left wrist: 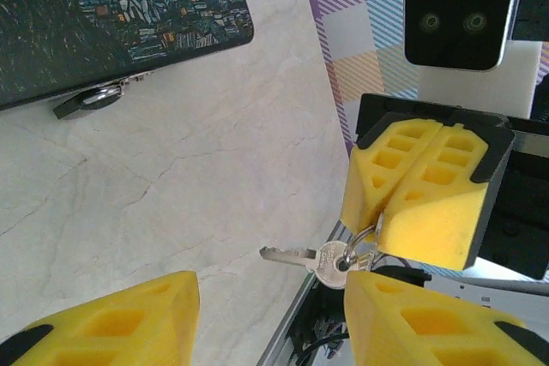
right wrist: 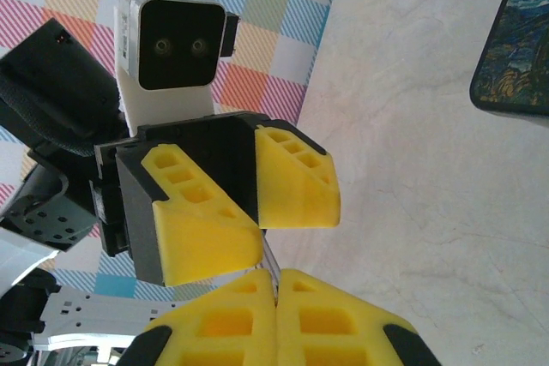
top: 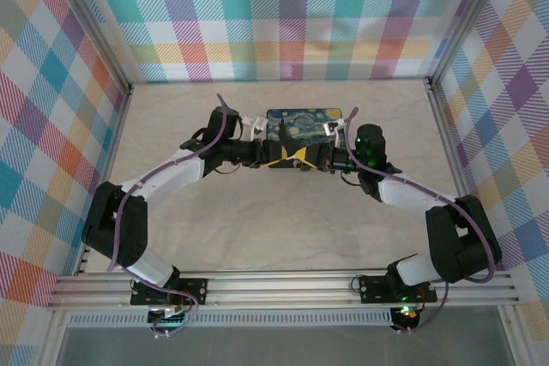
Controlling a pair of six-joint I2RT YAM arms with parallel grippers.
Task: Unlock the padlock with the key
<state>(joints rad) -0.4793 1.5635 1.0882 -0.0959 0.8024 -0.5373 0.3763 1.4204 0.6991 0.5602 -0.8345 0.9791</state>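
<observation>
Padlock (left wrist: 88,101) not yet unlocked, it is judged: it is seen on the table (left wrist: 171,203) at the edge of the Starry Night mat (left wrist: 111,15), well apart from the key (left wrist: 300,256). The key is held by its ring in the right hand (left wrist: 377,227), which is clamped shut. The left hand (right wrist: 257,227) is found just beside it, fingers apart and empty.

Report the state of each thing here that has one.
Small silver metal key: hanging by its ring, not inserted.
Right end effector: shut on that ring.
Left end effector: open, empty.
Grey metal padlock: lying at the painted dark-blue board's edge; lock state unclear.
</observation>
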